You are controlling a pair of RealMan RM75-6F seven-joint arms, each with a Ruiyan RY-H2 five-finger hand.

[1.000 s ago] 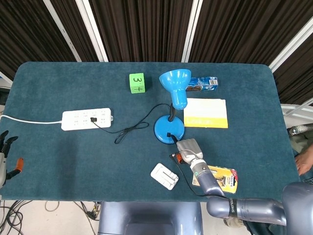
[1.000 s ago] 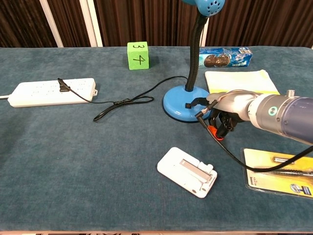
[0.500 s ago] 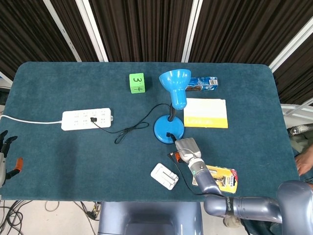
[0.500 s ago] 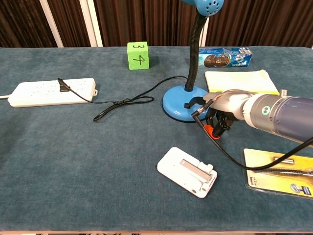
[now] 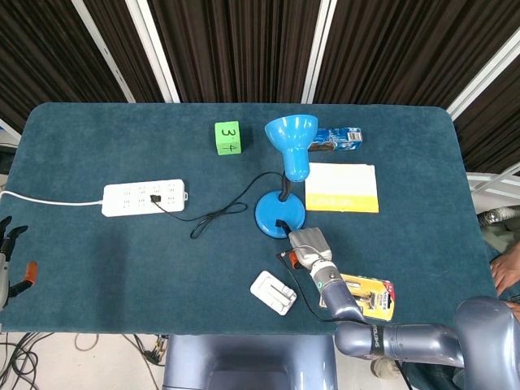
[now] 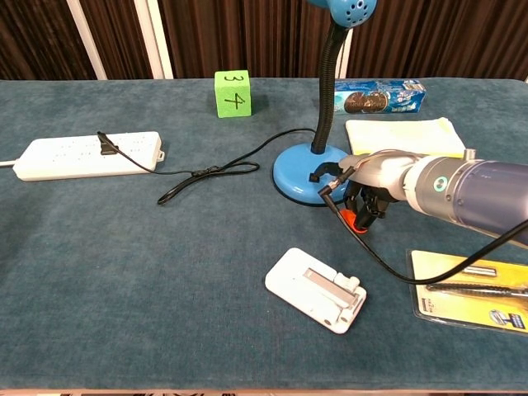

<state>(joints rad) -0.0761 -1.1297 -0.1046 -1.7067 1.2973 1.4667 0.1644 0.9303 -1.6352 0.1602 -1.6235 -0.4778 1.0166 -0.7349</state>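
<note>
Your right robot hand [image 6: 369, 183] is curled with nothing in it, fingertips touching the blue lamp [image 6: 312, 177] base on the table [image 6: 124, 247]. Push harder and the lamp could slide or tip, I'd guess. Left robot hand [image 5: 6, 248] looks spread.

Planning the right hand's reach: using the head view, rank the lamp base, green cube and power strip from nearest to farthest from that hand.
From the right hand:
1. Lamp base, just beyond the hand, slightly to its left.
2. Green cube, toward the table's far edge, left of the lamp.
3. Power strip, well off on the table's left side.
</note>
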